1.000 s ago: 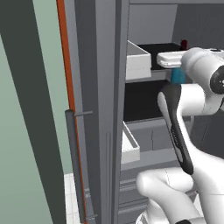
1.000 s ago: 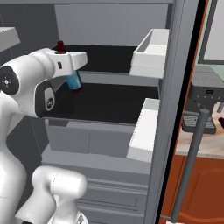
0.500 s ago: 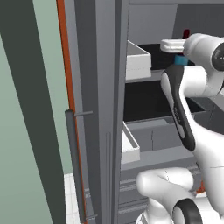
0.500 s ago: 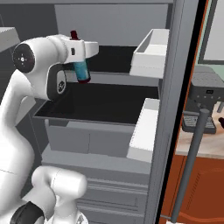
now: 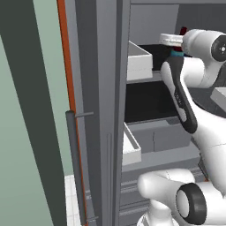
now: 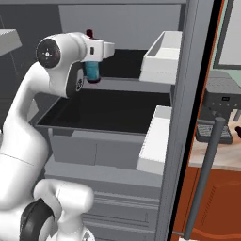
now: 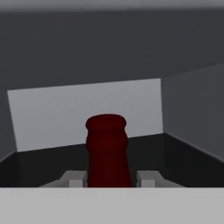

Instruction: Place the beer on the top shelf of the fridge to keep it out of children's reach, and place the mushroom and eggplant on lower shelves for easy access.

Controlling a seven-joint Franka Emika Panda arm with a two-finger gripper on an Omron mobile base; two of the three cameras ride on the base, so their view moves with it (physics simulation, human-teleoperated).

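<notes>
Tool (image 7: 109,177) clamped narrow on the beer (image 6: 92,70), 2 fingertips (image 7: 74,178) pressed either side of its reddish neck. Bottle upright, raised in front of the top shelf (image 6: 123,63) inside the open fridge (image 6: 188,94), contact with the slab not discernible. Teal-blue label visible, no text readable.

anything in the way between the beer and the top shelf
Nothing visible. The hand is shut on the beer, holding it upright just in front of the top shelf inside the fridge. The dark slab ahead of the bottle looks bare back to the rear wall; the white door bin sits off to the side.
</notes>
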